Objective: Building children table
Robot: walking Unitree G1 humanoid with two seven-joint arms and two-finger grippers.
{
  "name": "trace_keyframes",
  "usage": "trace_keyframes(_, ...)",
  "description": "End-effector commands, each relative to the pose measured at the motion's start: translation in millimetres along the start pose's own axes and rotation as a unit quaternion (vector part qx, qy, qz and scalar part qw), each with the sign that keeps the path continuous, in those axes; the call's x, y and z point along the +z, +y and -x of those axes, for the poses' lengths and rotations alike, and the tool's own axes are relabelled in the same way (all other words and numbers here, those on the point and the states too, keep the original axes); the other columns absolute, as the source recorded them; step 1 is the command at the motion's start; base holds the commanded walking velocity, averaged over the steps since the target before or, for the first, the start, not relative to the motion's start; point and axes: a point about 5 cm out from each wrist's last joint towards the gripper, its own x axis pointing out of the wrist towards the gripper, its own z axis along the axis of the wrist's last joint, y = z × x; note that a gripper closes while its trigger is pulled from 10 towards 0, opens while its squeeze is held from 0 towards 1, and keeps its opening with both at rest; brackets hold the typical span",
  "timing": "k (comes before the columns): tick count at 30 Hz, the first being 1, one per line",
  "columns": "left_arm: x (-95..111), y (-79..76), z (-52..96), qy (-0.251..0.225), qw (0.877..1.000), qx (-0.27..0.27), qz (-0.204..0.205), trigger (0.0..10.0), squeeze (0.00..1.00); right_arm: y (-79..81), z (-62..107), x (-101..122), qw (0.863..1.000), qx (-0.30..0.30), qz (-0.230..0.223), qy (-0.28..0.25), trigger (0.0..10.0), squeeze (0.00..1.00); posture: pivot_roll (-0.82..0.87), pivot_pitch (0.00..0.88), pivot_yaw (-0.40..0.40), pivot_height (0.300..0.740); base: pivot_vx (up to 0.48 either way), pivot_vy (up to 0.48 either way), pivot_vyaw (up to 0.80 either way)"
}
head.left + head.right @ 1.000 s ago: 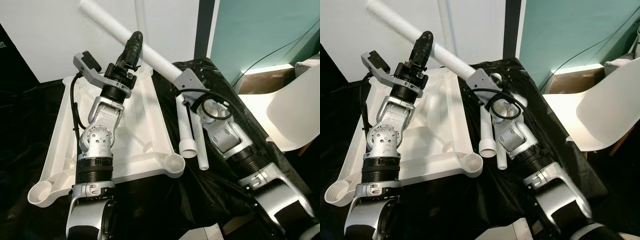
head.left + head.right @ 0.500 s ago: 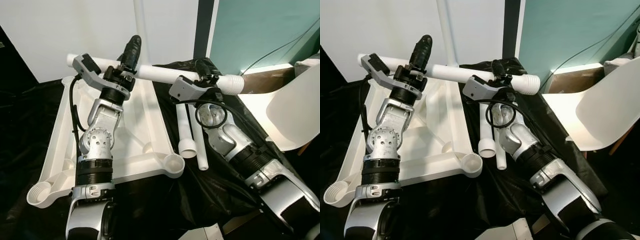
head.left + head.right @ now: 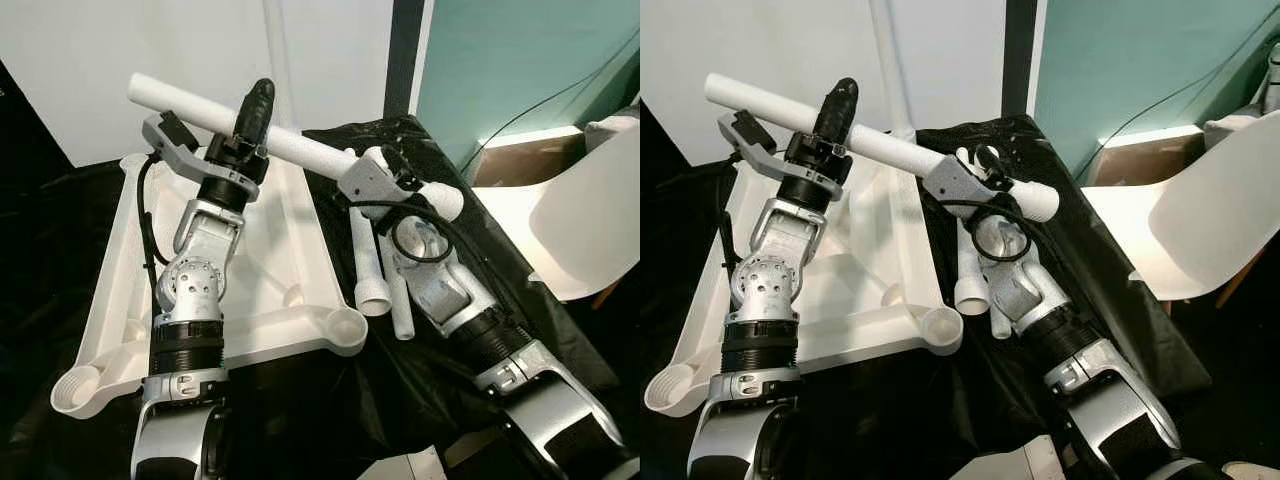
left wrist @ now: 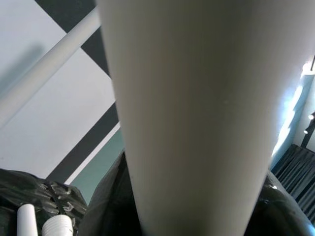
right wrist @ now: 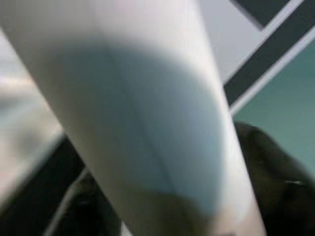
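Upturned tabletop [image 3: 285, 250]: lies left, on the black sheet [image 3: 440, 370]. Two loose legs [image 3: 372, 270]: side by side on the sheet, just right of the tabletop. Third leg [image 3: 300, 150]: held in air across both, left gripper [image 3: 250, 110] near one end, right gripper [image 3: 385, 170] seemingly toward the other. Chair [image 3: 585, 235]: far right.

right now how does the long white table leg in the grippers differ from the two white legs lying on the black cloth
The long white plastic table leg is held in the air, slanted, between the left gripper and right gripper; the two white legs lie side by side on the black cloth, untouched. All three are white tubes.
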Motion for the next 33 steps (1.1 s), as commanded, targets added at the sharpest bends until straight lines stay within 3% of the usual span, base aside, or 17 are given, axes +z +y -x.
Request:
trace_keyframes(1, -1, -12.8, -1.9, 0.002, 0.996, -0.089, 0.003, 0.0, 0.00, 4.4, -0.8, 6, 0.998, 0.051, -0.043, 0.001, 10.0, 1.00, -0.09, 0.000, 0.085, 0.740, 0.000, 0.000, 0.00)
trace_keyframes(2, -1, -12.8, -2.0, 0.002, 0.996, -0.089, 0.002, 0.0, 0.00, 3.0, -0.6, 7, 0.995, 0.079, -0.063, 0.006, 10.0, 0.71, -0.09, 0.000, 0.085, 0.740, 0.000, 0.000, 0.00)
trace_keyframes(3, -1, -12.8, -2.0, 0.002, 0.996, -0.089, 0.002, 0.0, 0.00, 3.0, -0.6, 7, 0.995, 0.079, -0.063, 0.006, 10.0, 0.71, -0.09, 0.000, 0.085, 0.740, 0.000, 0.000, 0.00)
trace_keyframes(4, -1, -12.9, -1.8, 0.002, 0.996, -0.089, 0.001, 0.0, 0.00, -0.2, 0.5, 7, 0.991, 0.108, -0.074, 0.010, 10.0, 0.00, -0.09, 0.000, 0.085, 0.740, 0.000, 0.000, 0.00)
trace_keyframes(8, 0, -12.8, -1.2, 0.002, 0.996, -0.090, -0.001, 0.0, 0.00, -10.1, 5.2, 2, 0.982, 0.166, -0.082, 0.026, 10.0, 0.00, -0.09, 0.000, 0.085, 0.740, 0.000, 0.000, 0.00)
trace_keyframes(10, 1, -12.3, -0.4, 0.004, 0.996, -0.090, -0.003, 0.0, 0.00, -23.9, 12.1, -7, 0.973, 0.213, -0.082, 0.040, 10.0, 0.00, -0.10, 0.000, 0.088, 0.740, 0.000, 0.000, 0.00)
trace_keyframes(11, 0, -12.0, -0.1, 0.008, 0.996, -0.091, -0.008, 0.0, 0.00, -34.8, 15.0, -14, 0.971, 0.224, -0.076, 0.046, 10.0, 0.00, -0.10, 0.000, 0.090, 0.740, 0.000, 0.000, 0.00)
trace_keyframes(16, -3, -12.3, -0.8, 0.018, 0.995, -0.093, -0.016, 0.0, 0.00, -58.3, 23.3, -26, 0.964, 0.252, -0.058, 0.061, 10.0, 0.00, -0.11, 0.000, 0.093, 0.740, 0.000, 0.000, 0.00)
trace_keyframes(22, -5, -14.6, -2.9, 0.021, 0.995, -0.097, -0.014, 0.0, 0.00, -60.8, 29.8, -32, 0.954, 0.286, -0.051, 0.078, 10.0, 0.00, -0.11, 0.000, 0.099, 0.740, 0.000, 0.000, 0.00)
trace_keyframes(23, -5, -15.7, -3.3, 0.021, 0.995, -0.100, -0.014, 0.0, 0.00, -59.8, 32.2, -35, 0.948, 0.301, -0.051, 0.084, 4.9, 0.00, -0.12, 0.000, 0.102, 0.740, 0.000, 0.000, 0.00)
trace_keyframes(24, -5, -15.7, -3.3, 0.021, 0.995, -0.100, -0.014, 0.0, 0.00, -59.8, 32.2, -35, 0.948, 0.301, -0.051, 0.084, 4.9, 0.00, -0.12, 0.000, 0.102, 0.740, 0.000, 0.000, 0.00)
trace_keyframes(25, -5, -16.2, -3.9, 0.021, 0.995, -0.101, -0.013, 0.0, 0.00, -58.5, 33.2, -38, 0.945, 0.311, -0.046, 0.087, 0.0, 0.00, -0.12, 0.000, 0.102, 0.740, 0.000, 0.000, 0.00)
trace_keyframes(30, -4, -17.7, -5.0, 0.021, 0.994, -0.108, -0.009, 0.0, 0.00, -56.4, 34.2, -43, 0.937, 0.334, -0.049, 0.093, 0.0, 0.00, -0.11, 0.000, 0.104, 0.740, 0.000, 0.000, 0.00)
trace_keyframes(31, -4, -17.9, -5.1, 0.020, 0.994, -0.109, -0.008, 0.0, 0.18, -56.7, 34.1, -43, 0.936, 0.335, -0.050, 0.094, 0.0, 0.00, -0.11, 0.000, 0.104, 0.740, 0.000, 0.000, 0.00)
trace_keyframes(32, -3, -17.7, -5.2, 0.017, 0.994, -0.107, -0.009, 0.0, 1.00, -57.9, 33.1, -44, 0.937, 0.331, -0.053, 0.098, 0.0, 0.00, -0.11, 0.000, 0.105, 0.740, 0.000, 0.000, 0.00)
trace_keyframes(33, -3, -17.7, -5.2, 0.017, 0.994, -0.107, -0.009, 0.0, 1.00, -57.9, 33.1, -44, 0.937, 0.331, -0.053, 0.098, 0.0, 0.00, -0.11, 0.000, 0.105, 0.740, 0.000, 0.000, 0.00)
